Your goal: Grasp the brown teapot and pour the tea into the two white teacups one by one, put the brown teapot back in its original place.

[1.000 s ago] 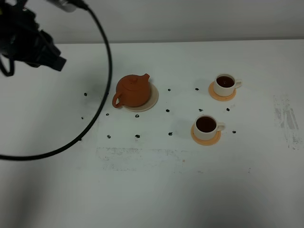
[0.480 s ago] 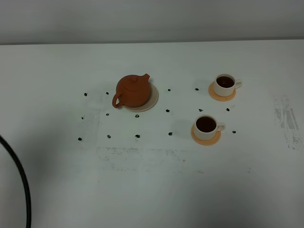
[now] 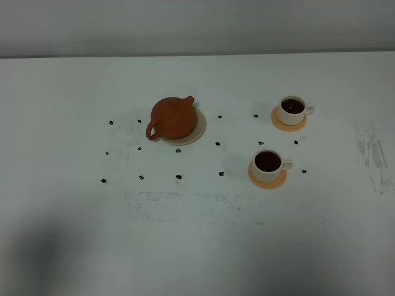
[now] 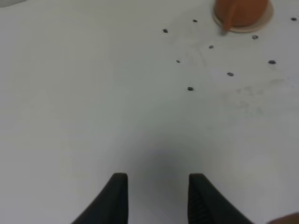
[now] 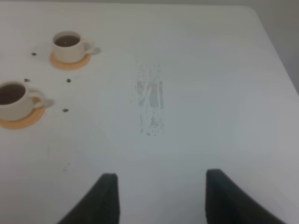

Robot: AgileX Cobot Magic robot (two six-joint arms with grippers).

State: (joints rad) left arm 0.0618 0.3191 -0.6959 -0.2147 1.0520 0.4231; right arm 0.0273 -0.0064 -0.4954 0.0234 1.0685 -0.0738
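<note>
Teapot [image 3: 173, 117]: brown clay, squat and round, lid on, upright on a cream saucer [image 3: 199, 131], left of centre in the high view; spout toward the upper right of the frame, loop handle toward the lower left. Far cup [image 3: 291, 110]: white, handle to the right, filled with dark tea [image 3: 292, 106], seated on an orange coaster [image 3: 289, 125], right of centre in the upper half of the high view. Near cup [image 3: 269, 163]: white, same form, handle to the right, also holding dark tea, on a second orange coaster [image 3: 267, 180], just below and slightly left of the far cup. Teapot and cups stand well apart. Bench [image 3: 197, 246]: white, with small dark marks [image 3: 179, 177] scattered around the saucer and coasters, and a scuffed grey patch [image 3: 372, 154] near the right edge. Left tool [image 4: 158, 196]: fingers apart, holding nothing, over bare bench; teapot and saucer show far off at the upper right of its wrist view. Right tool [image 5: 161, 196]: fingers part open, holding nothing, over bare bench; both cups show at the left of its wrist view. Neither tool appears in the high view.
</note>
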